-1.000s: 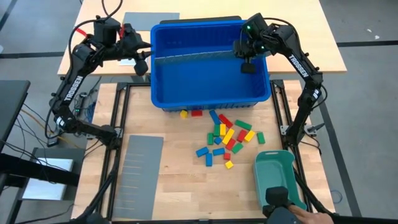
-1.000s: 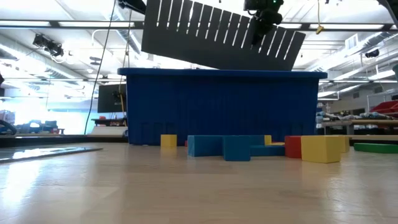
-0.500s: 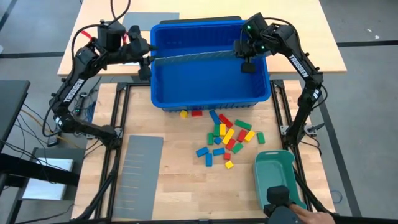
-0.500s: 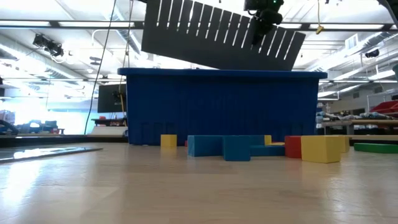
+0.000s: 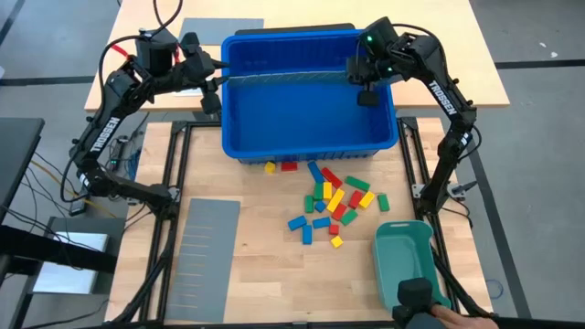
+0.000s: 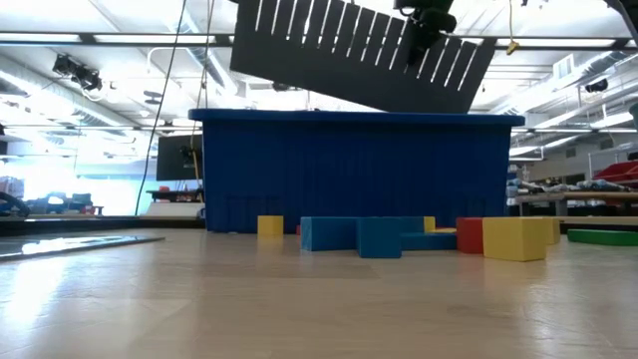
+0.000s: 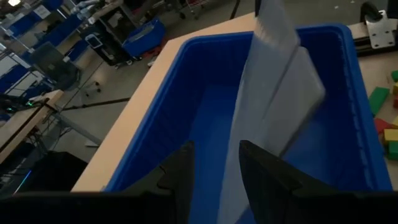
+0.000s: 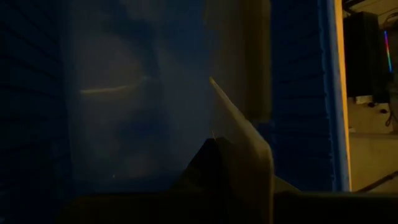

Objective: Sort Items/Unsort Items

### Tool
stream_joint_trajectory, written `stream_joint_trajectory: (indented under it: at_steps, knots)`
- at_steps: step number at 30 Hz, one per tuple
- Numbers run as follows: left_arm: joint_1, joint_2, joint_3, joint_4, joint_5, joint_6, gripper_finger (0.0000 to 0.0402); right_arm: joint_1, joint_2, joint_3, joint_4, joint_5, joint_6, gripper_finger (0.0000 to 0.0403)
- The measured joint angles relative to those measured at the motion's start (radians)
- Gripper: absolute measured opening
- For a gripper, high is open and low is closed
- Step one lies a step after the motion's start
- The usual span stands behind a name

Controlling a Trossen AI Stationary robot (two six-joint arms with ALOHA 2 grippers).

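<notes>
Blocks (image 5: 335, 202) in red, yellow, green and blue lie scattered on the wooden tabletop (image 5: 265, 265), just in front of the blue bin (image 5: 309, 146) and untouched by either arm. Above that bin, the right claw (image 5: 363, 80) is clenched on one end of a grey slotted divider sheet (image 5: 283, 81), which hangs on edge across the bin's far half. The left claw (image 5: 211, 80) is part open by the sheet's other end, not yet gripping it, at the bin's left rim, its fingers (image 7: 264, 171) standing either side of the pale panel in the left wrist view. From table height, the sheet (image 6: 359, 55) shows tilted above the bin's top edge, its slots bright against the ceiling lights, with the right claw (image 6: 424, 25) gripping near its upper right. A second grey slotted sheet (image 5: 203, 251) lies flat on the tabletop's left side. A teal-green tray (image 5: 409, 256) rests at the near right, close beside the blocks but apart from them.
</notes>
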State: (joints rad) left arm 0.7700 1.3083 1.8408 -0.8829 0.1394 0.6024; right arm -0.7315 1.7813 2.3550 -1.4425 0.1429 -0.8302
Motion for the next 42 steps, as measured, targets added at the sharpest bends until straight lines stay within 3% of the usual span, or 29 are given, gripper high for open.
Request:
stream_joint_trajectory:
  at_steps: [13, 24, 34, 42]
  knots:
    - [0.000, 0.000, 0.000, 0.003, -0.056, -0.002, 0.0134, 0.014, -0.010, 0.001, -0.048, 0.026, 0.054, 0.0000]
    - [0.000, 0.000, 0.000, 0.002, -0.063, -0.004, 0.0134, 0.002, -0.002, 0.001, -0.060, 0.017, 0.005, 0.0000]
    - [-0.059, 0.040, -0.001, -0.066, 0.030, 0.079, 0.0134, -0.003, -0.001, -0.029, -0.040, 0.014, -0.022, 0.0000]
    - [-0.087, 0.000, 0.015, -0.095, -0.030, 0.121, 0.0134, -0.007, 0.000, -0.030, -0.042, 0.025, -0.029, 0.0000]
